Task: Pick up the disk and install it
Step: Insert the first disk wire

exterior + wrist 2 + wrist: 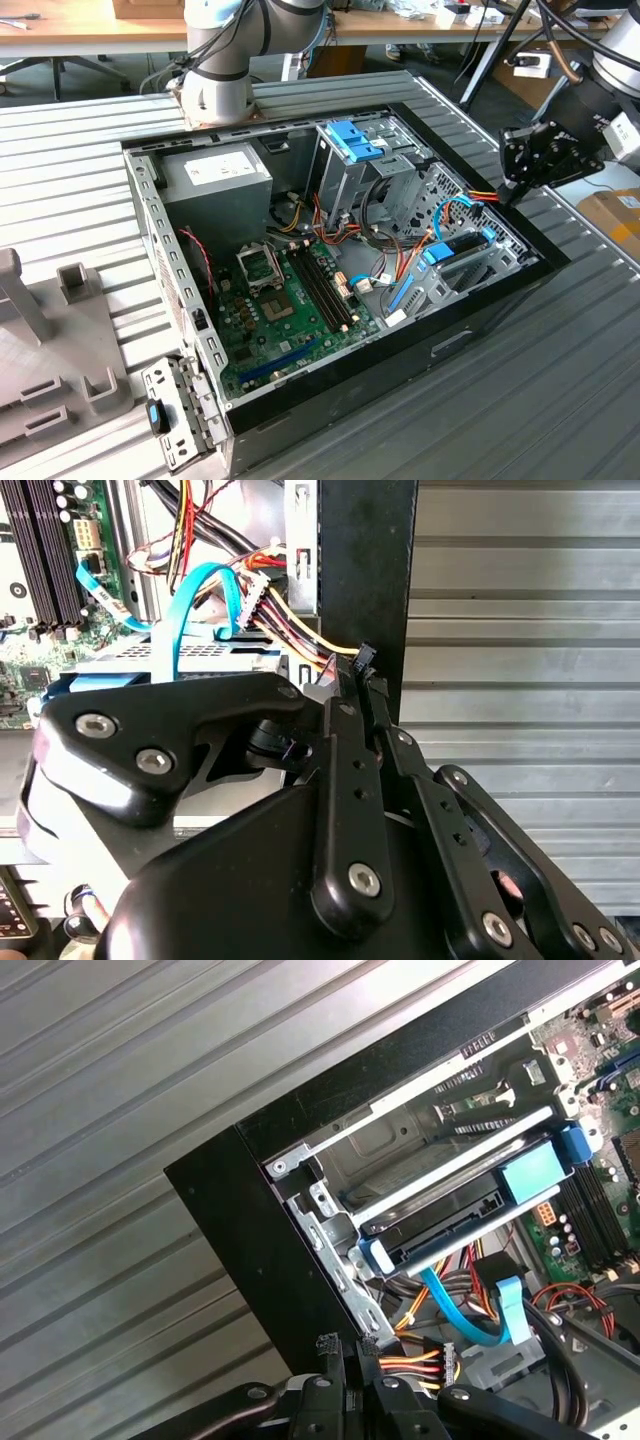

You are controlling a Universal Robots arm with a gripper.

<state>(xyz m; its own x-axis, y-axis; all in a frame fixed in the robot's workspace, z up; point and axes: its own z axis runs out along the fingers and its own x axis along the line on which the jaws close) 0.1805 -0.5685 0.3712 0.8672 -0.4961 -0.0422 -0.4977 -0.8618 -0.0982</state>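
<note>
Disk [450, 1232] low inside the computer case [250, 1255], near the hand [347, 1344].

In the second wrist view the tool [361, 672] hides most of the disk [215, 663] beneath.

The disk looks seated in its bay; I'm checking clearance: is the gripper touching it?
Apart. In the first wrist view the gripper sits at the case wall, clear of the disk in its bay.
</note>
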